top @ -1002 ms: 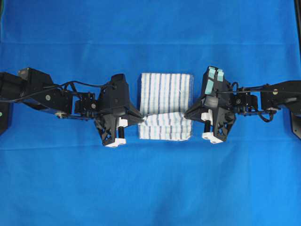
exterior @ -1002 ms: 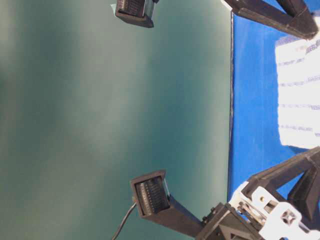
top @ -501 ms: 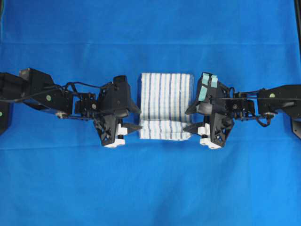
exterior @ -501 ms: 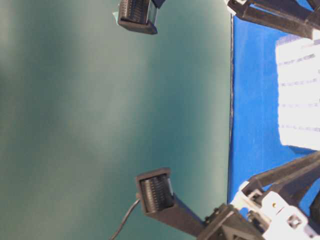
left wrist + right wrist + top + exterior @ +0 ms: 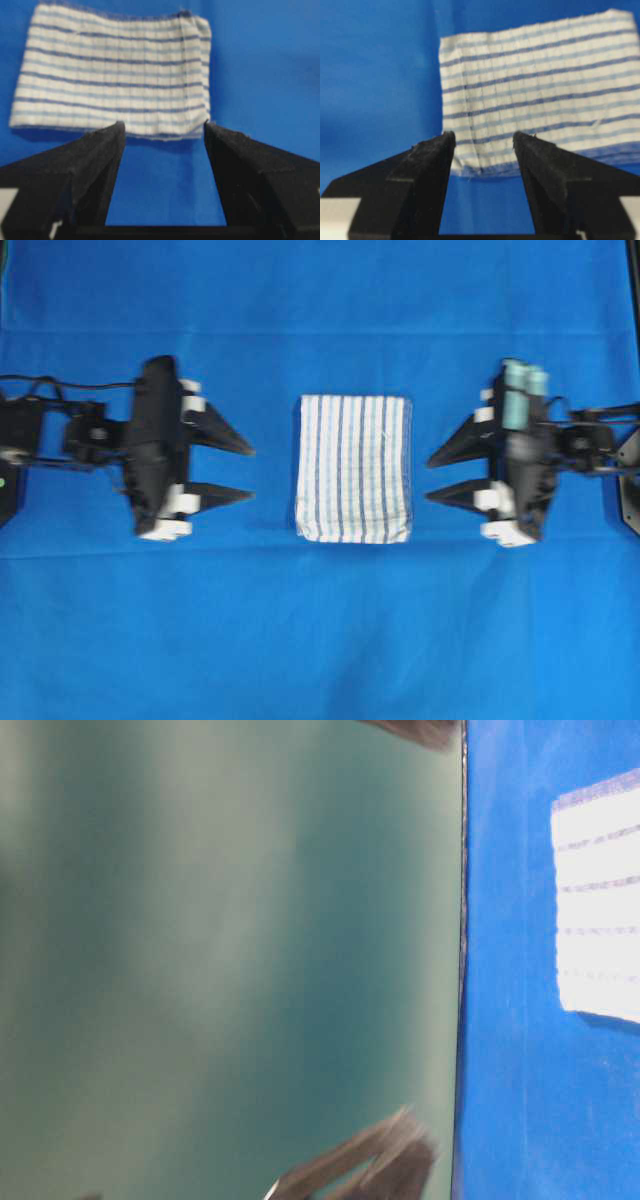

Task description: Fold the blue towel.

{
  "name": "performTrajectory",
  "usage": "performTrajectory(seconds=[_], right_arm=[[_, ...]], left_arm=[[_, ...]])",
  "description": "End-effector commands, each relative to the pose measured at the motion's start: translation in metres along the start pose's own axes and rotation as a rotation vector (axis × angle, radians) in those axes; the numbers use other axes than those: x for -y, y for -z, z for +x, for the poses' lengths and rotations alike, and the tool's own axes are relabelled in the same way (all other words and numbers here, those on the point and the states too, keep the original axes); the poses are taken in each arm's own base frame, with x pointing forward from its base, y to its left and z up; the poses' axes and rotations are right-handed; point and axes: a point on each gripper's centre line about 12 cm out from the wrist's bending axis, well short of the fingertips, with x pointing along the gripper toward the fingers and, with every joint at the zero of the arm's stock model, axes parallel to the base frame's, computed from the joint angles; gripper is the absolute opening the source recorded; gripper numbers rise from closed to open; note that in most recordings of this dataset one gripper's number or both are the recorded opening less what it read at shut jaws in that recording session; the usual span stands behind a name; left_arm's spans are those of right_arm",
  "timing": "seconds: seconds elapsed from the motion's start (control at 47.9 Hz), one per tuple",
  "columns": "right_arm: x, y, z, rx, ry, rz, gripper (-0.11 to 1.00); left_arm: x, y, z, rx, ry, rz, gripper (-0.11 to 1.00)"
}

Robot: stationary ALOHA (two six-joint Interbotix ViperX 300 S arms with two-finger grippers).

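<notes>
The blue towel (image 5: 354, 468), white with thin blue stripes, lies folded into a compact rectangle on the middle of the table. My left gripper (image 5: 251, 473) stands open to its left, a clear gap from the cloth, with nothing between its fingers. My right gripper (image 5: 430, 480) stands open to its right, also apart and empty. The left wrist view shows the towel (image 5: 115, 75) just beyond the open left gripper (image 5: 164, 127). The right wrist view shows the towel (image 5: 540, 85) beyond the open right gripper (image 5: 483, 136). In the table-level view the towel (image 5: 598, 900) lies flat.
A plain blue tablecloth (image 5: 320, 640) covers the whole table. In the table-level view the table edge (image 5: 462, 960) runs vertically beside a green wall (image 5: 220, 960), and blurred dark arm parts (image 5: 370, 1170) show at the bottom.
Both grippers let go of the towel's front fold, opened, and pulled outward away from it. The towel's front part has settled flat.
</notes>
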Motion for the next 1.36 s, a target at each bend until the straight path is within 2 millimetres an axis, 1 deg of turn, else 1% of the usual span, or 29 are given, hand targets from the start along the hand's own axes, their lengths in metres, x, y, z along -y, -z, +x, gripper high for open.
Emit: performTrajectory(seconds=[0.0,0.125,0.23,0.376,0.564,0.731,0.856,1.336], right_arm=[[-0.001,-0.006,-0.021,0.074,-0.012,-0.022,0.57],[0.001,-0.002,-0.049,0.153,-0.023,-0.047,0.57],[0.005,0.007,-0.065,0.199,-0.021,-0.071,0.57],[0.009,0.028,-0.078,0.242,-0.026,-0.092,0.57],[0.016,0.054,-0.08,0.275,-0.031,-0.094,0.56],[0.023,0.075,-0.075,0.297,-0.026,-0.073,0.56],[0.028,0.088,-0.072,0.32,-0.024,-0.053,0.56],[0.028,0.09,-0.071,0.321,-0.023,-0.043,0.56]], left_arm=[[0.0,-0.001,-0.019,0.047,0.003,0.014,0.57],[-0.001,0.006,-0.046,0.129,0.006,0.02,0.57],[-0.001,0.013,-0.067,0.181,0.008,0.026,0.57],[-0.003,0.03,-0.096,0.253,0.007,0.052,0.57],[-0.004,0.051,-0.122,0.337,0.01,0.069,0.57],[-0.005,0.071,-0.13,0.351,0.01,0.069,0.57],[-0.006,0.078,-0.131,0.35,0.009,0.067,0.57],[-0.006,0.079,-0.13,0.344,0.009,0.067,0.56]])
